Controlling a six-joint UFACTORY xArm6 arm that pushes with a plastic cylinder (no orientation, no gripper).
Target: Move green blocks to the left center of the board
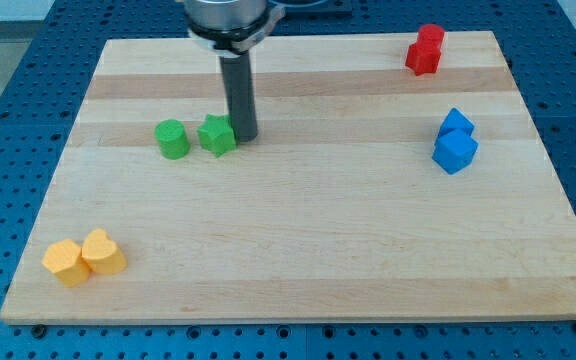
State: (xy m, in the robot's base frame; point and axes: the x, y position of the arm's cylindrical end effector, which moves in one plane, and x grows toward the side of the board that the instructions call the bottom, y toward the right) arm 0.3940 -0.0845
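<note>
A green cylinder (172,138) and a green star-shaped block (217,134) sit side by side in the board's upper left part, a small gap between them. My tip (244,136) rests on the board right against the star block's right side, at the view's right of both green blocks. The dark rod rises from it to the arm's head at the view's top.
Two red blocks (425,49) sit together at the top right. Two blue blocks (455,141) sit at the right. Two yellow-orange blocks (84,257) sit at the bottom left corner. The wooden board (318,220) lies on a blue perforated table.
</note>
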